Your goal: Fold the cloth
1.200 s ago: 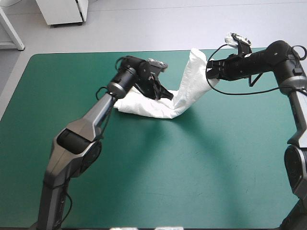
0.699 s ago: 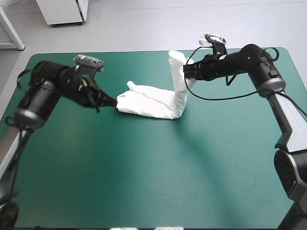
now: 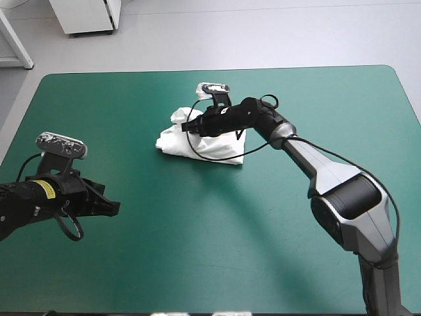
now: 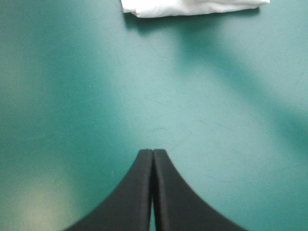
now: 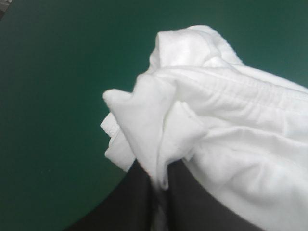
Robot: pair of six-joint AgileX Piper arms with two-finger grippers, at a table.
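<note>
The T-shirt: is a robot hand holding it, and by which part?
Yes: the right hand pinches the T-shirt by a bunched fold on its top. The left hand is shut, holding nothing.

The high view looks down from behind over the teal-green table cover (image 3: 217,250), the left wrist view faces the white cloth T-shirt bundle (image 3: 172,141) from well apart, the right wrist view from right against it; all three share it.
</note>
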